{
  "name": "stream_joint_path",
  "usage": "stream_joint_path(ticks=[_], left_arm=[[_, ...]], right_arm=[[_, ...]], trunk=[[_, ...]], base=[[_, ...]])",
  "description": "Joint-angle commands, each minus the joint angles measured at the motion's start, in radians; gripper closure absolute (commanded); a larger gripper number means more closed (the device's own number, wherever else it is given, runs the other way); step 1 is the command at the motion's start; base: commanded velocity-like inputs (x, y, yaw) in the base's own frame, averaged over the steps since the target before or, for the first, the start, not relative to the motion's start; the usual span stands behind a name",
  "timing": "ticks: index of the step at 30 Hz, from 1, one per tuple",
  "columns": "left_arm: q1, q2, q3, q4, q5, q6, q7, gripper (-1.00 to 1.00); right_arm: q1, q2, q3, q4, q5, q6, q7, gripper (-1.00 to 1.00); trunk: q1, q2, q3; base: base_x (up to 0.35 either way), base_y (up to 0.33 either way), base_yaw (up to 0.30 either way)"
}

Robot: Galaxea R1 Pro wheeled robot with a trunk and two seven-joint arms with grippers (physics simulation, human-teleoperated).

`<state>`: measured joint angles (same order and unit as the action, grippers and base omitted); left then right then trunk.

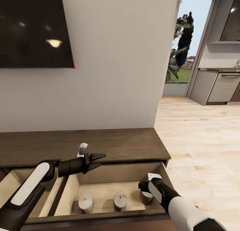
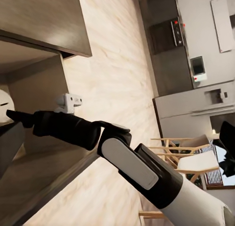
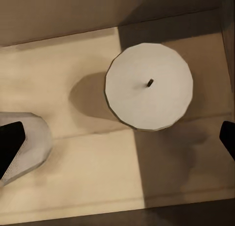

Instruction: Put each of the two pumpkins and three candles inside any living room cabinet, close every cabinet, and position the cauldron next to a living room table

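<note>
Open cabinet [image 1: 100, 147] drawer: three candles upright in a row along its front edge, left candle [image 1: 86, 203], middle candle [image 1: 120, 201], right candle [image 1: 145, 197] in the front right corner. Right gripper [image 3: 117, 145] is above that right candle, fingers spread wide, empty, candle between and below the tips. Further back, left gripper [image 1: 100, 159] hovers over the drawer's rear edge, jaws wide open, holding nothing.

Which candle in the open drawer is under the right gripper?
The right-hand candle of the three, partly hidden by the right gripper; the middle candle and left candle stand uncovered.
</note>
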<state>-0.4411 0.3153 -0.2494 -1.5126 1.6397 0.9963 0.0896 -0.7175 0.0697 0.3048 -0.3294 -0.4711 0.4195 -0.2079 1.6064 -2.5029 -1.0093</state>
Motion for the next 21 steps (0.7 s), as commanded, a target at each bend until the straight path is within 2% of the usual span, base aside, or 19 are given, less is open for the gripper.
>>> stream_joint_path(ticks=[1, 6, 14, 21], left_arm=[[-0.001, 0.001, -0.001, 0.002, 0.010, 0.001, 0.011, -1.00], [-0.001, 0.001, 0.003, 0.008, 0.009, -0.001, 0.014, -1.00], [-0.001, 0.000, 0.000, 0.008, 0.009, -0.001, 0.016, -1.00], [-0.001, 0.000, 0.001, 0.009, 0.009, -0.001, 0.016, -1.00]], right_arm=[[0.000, -0.001, 0.008, -0.002, -0.011, 0.004, -0.008, -1.00], [0.000, -0.001, 0.008, -0.002, -0.011, 0.004, -0.008, -1.00], [0.000, -0.002, 0.008, -0.003, -0.012, 0.004, -0.008, -1.00], [0.000, -0.003, 0.008, -0.007, -0.011, 0.002, -0.008, -1.00]], trunk=[[-0.001, 0.000, 0.003], [-0.003, 0.001, 0.022], [-0.007, 0.003, 0.053], [-0.033, 0.052, 0.075]], base=[[0.000, 0.000, 0.000], [-0.011, 0.000, 0.000], [-0.118, 0.000, 0.000], [-0.032, 0.006, 0.000]])
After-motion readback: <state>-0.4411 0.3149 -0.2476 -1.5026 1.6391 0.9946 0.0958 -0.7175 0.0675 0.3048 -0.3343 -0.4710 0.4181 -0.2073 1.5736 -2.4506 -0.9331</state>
